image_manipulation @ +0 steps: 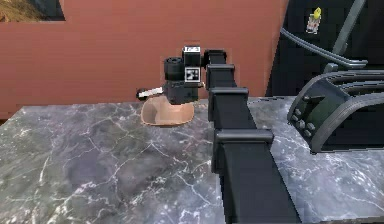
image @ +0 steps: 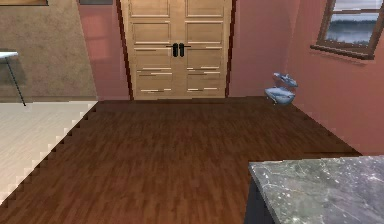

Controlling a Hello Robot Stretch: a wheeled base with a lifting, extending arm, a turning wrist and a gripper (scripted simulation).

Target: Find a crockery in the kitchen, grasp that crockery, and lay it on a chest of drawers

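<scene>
Cream panelled double door (image: pixel 178 48) with dark handles, set in a pink wall (image: pixel 262 40). Window (image: pixel 352 25) on the adjoining wall, with a small blue object (image: pixel 281 90) below it on the dark wood floor (image: pixel 170 150). Grey marble countertop (image_manipulation: pixel 80 160) bearing a dark appliance (image_manipulation: pixel 335 110).

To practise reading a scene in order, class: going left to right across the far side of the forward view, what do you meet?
In order: pale tabletop on a dark slanted leg → cream panelled double door with dark handles → small blue and white object by the pink wall → dark-framed window.
</scene>
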